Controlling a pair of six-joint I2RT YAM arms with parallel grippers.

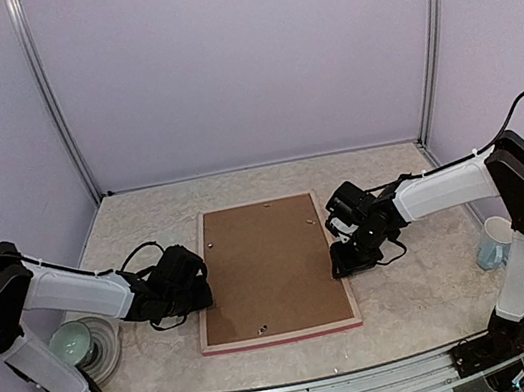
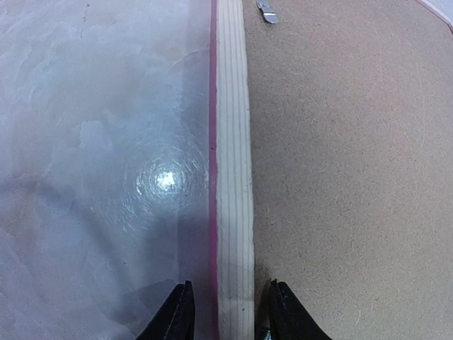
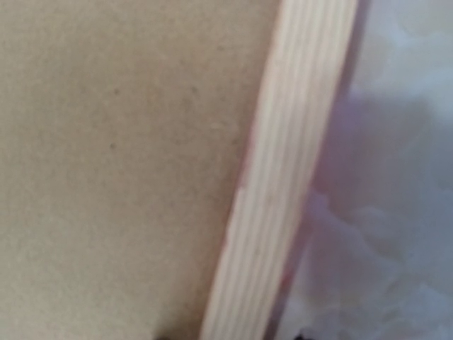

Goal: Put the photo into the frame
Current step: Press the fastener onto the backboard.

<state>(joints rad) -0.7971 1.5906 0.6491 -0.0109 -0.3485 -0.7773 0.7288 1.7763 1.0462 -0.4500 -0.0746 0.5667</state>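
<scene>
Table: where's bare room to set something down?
Free: the far strip between the frame and back wall; the near strip between frame and table edge. Crowded: left of frame, left arm plus bowl on plate; right of frame, right arm plus cup.

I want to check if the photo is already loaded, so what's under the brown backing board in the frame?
Nothing beneath it shows. The backing board lies flat inside the frame, filling its opening. Anything under it, the photo included, is covered.
</scene>
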